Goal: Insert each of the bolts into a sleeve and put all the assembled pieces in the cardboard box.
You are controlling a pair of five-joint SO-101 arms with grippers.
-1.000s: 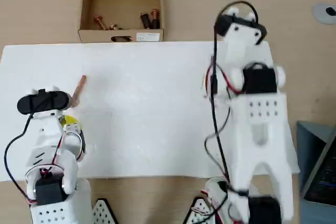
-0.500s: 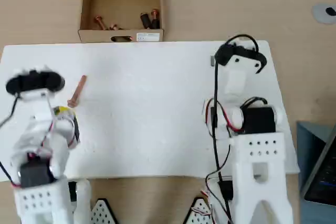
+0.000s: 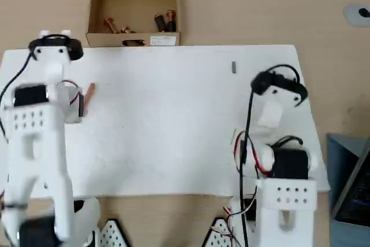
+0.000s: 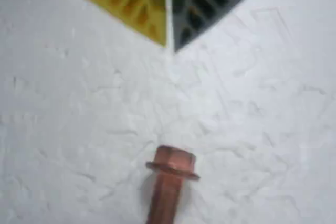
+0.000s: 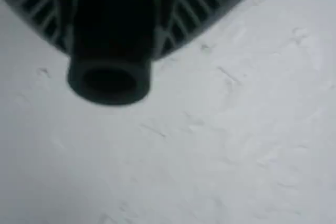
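A copper bolt (image 4: pixel 169 182) lies on the white mat (image 3: pixel 162 120), its flanged head pointing at my left gripper (image 4: pixel 170 43). That gripper's yellow and black fingers meet, shut on nothing, a short way beyond the head. From above, the bolt (image 3: pixel 90 91) pokes out beside the stretched-out left arm (image 3: pixel 40 114). My right gripper (image 5: pixel 113 35) is shut on a black sleeve (image 5: pixel 110 80), held just above the mat with its open end showing. The right arm (image 3: pixel 276 93) stands over the mat's right side. The cardboard box (image 3: pixel 94 10) holds bolts in sleeves (image 3: pixel 164 21).
A small dark grey piece (image 3: pixel 233 67) lies on the mat near its far edge, ahead of the right arm. The box stands beyond the mat's far left edge on the wooden table (image 3: pixel 248 15). A dark object (image 3: pixel 350 189) sits off the mat at the right.
The left arm has stretched forward along the mat's left side, past the bolt. The right arm has drawn back toward the near edge, uncovering the small grey piece.
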